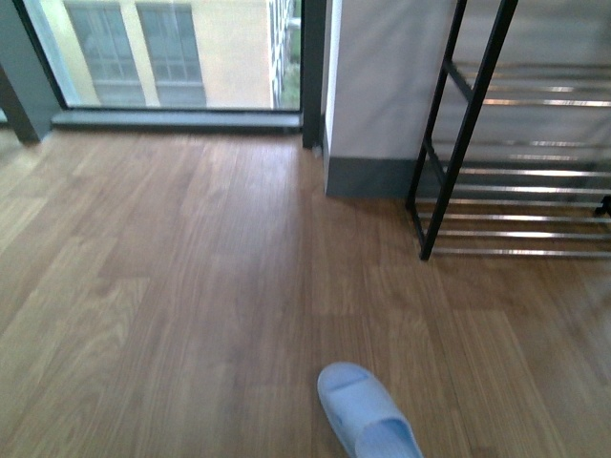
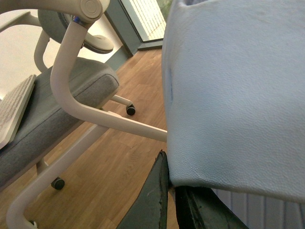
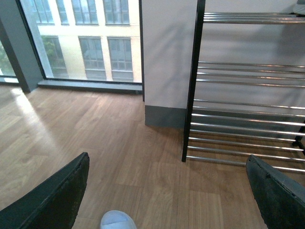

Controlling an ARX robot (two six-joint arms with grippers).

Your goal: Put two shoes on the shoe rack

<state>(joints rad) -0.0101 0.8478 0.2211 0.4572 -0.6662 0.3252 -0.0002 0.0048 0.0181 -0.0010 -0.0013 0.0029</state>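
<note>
My left gripper (image 2: pixel 169 188) is shut on the edge of a pale blue slide sandal (image 2: pixel 238 90), which fills the upper right of the left wrist view; one dark finger (image 2: pixel 150 200) shows beside its rim. A second pale blue slide sandal (image 1: pixel 365 415) lies on the wood floor near the front edge, and its toe (image 3: pixel 116 220) shows in the right wrist view. The shoe rack (image 1: pixel 520 172), with a black frame and chrome bars (image 3: pixel 243 114), stands at the right against the wall. My right gripper (image 3: pixel 169 195) hangs open above the floor, short of the lying sandal and the rack. Neither arm shows in the front view.
An office chair (image 2: pixel 62 109) with a grey seat and white frame on castors stands beside the left arm. A floor-length window (image 1: pixel 172 52) runs along the back left. A white wall corner with a grey skirting (image 1: pixel 368 176) juts out just left of the rack.
</note>
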